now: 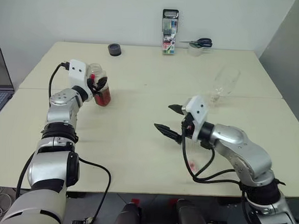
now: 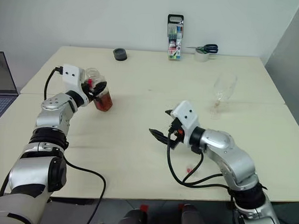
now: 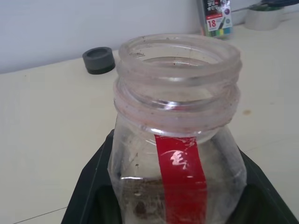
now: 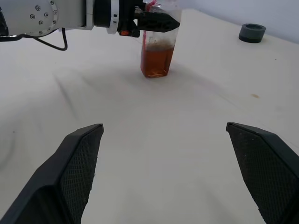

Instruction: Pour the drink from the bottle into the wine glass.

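Note:
My left gripper [image 1: 98,85] is shut on the bottle [image 1: 102,93], a clear plastic one with a red label strip. It stands upright at the left of the table with its base at or just above the tabletop. Its wide neck [image 3: 177,70] has no cap on it. The amber drink [image 4: 156,60] fills its lower part. The wine glass [image 1: 224,85] stands far off at the back right, clear and apparently empty. Near the table's middle my right gripper [image 1: 164,117] is open with nothing in it, its fingers [image 4: 79,163] pointing toward the bottle.
A small red-pink piece [image 1: 192,166] lies by my right forearm. Along the far edge are a black round lid [image 1: 114,49], a marker pack [image 1: 169,31], scissors [image 1: 198,43] and a tape roll [image 2: 201,55]. A laptop [image 1: 0,82] sits off the table's left.

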Robot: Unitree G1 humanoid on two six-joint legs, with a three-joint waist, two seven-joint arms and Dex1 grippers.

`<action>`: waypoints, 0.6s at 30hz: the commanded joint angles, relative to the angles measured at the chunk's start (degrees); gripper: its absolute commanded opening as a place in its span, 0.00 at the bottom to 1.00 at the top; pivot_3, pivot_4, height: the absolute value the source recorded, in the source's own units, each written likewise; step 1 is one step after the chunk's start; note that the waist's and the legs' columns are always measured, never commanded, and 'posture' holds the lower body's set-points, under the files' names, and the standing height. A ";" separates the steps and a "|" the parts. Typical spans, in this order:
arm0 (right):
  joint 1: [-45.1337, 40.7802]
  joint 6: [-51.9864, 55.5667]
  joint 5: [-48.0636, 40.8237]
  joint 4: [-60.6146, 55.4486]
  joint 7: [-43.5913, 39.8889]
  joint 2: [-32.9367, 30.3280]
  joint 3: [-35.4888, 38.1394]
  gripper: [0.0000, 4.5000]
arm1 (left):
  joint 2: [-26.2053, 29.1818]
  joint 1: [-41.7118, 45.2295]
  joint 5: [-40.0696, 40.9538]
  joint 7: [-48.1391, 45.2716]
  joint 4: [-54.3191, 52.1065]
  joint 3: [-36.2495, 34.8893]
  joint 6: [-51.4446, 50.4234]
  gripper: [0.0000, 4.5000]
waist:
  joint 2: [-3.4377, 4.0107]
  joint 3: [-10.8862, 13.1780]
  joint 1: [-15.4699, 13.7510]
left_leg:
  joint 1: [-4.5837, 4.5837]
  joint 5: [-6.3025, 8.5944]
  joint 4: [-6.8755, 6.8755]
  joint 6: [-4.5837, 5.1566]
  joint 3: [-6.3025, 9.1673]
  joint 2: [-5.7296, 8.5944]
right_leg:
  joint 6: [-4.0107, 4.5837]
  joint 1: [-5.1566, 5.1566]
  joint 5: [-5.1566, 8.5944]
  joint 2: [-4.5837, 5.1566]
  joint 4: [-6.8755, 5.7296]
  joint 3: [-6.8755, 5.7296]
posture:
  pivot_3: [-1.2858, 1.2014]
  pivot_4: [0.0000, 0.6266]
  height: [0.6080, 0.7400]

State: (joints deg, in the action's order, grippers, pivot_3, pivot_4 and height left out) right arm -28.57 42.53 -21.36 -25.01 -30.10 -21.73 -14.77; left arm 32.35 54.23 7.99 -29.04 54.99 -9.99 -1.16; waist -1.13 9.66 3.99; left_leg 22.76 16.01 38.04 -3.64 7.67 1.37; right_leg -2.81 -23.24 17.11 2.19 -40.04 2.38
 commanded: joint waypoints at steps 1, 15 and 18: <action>-1.57 -1.59 0.68 -0.18 -1.24 0.61 -0.71 1.00 | 0.67 -0.39 0.18 2.83 1.28 -1.81 0.38 0.40 | 0.00 0.00 0.11 | -0.01 0.00 0.00 0.00 0.01 -0.01 | 0.00 0.00 0.00 0.00 -0.02 -0.01 | 0.52 0.24 1.00; -1.11 -0.56 1.07 -1.21 -1.38 0.07 -0.02 1.00 | -1.11 -5.92 1.60 3.79 -2.42 -3.58 0.82 0.99 | 0.00 -0.03 0.64 | 0.07 0.00 0.02 -0.01 0.08 0.04 | 0.00 -0.04 0.00 0.05 -0.06 -0.04 | 0.52 0.24 1.00; 0.11 -0.50 1.16 -1.92 -1.36 -0.75 0.24 1.00 | -1.20 -7.96 0.83 4.06 -4.43 -2.96 1.62 0.99 | -0.01 -0.03 0.64 | 0.06 0.00 0.01 -0.01 0.06 0.04 | 0.00 -0.04 0.00 0.06 -0.06 -0.03 | 0.52 0.24 1.00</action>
State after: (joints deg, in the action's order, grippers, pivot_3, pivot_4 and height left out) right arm -29.05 42.25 -20.22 -24.34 -31.19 -22.11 -15.72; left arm 30.93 46.97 9.00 -25.45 53.33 -12.85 -0.86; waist -1.13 9.63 4.63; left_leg 22.82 16.01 38.05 -3.65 7.73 1.40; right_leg -2.80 -23.28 17.10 2.25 -40.10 2.36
